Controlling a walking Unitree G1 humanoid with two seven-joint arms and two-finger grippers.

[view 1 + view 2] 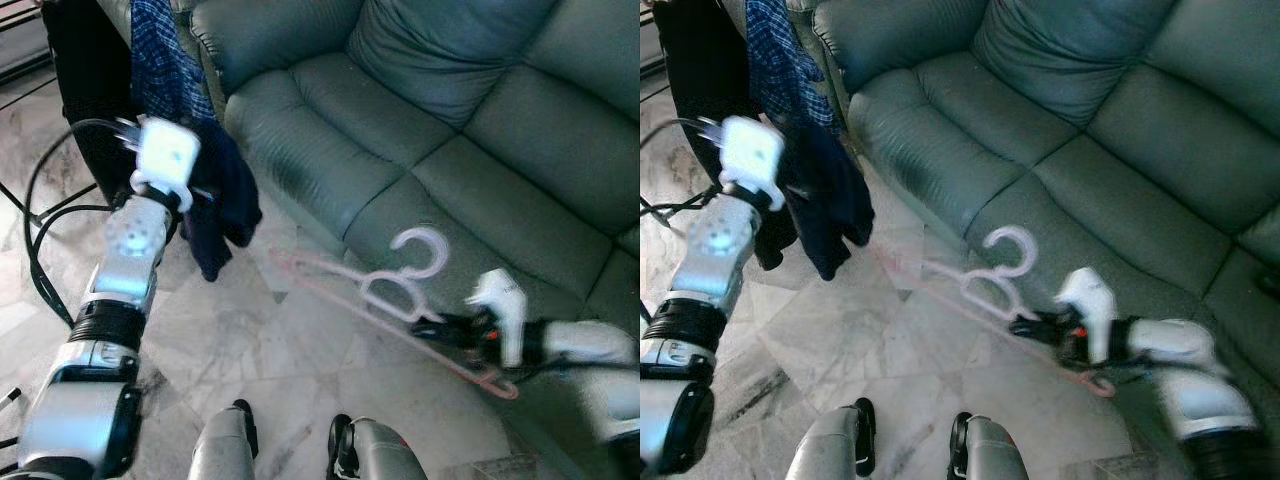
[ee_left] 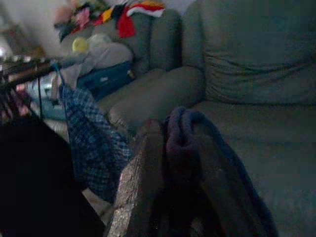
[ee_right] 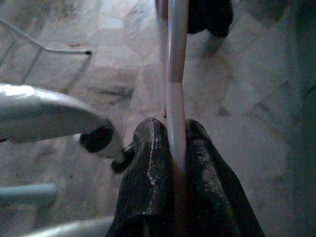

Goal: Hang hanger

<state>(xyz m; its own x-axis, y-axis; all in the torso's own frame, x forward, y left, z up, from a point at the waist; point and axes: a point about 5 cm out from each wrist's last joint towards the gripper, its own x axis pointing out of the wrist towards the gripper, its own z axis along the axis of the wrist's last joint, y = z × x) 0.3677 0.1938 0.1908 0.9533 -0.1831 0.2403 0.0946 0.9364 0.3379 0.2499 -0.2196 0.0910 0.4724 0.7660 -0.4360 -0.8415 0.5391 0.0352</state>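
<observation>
My right gripper [image 1: 452, 328] is shut on the sloping upper arm of a pale pink hanger [image 1: 400, 292], held low over the floor in front of the sofa. Its white hook [image 1: 425, 250] points up, and its pink lower bar runs below. In the right wrist view the hanger bar [image 3: 175, 94] runs out from between the two black fingers [image 3: 148, 182]. My left gripper [image 2: 177, 163] is raised at the left and shut on a dark navy garment [image 1: 228, 200], which hangs down from it and covers its fingers.
A grey-green leather sofa [image 1: 440, 120] spans the back and right. At the far left a blue plaid shirt [image 1: 160, 50] and a black garment [image 1: 85, 90] hang on a rack. Black cables [image 1: 40, 260] loop over the marble floor [image 1: 280, 350]. My feet [image 1: 240, 420] stand at the bottom.
</observation>
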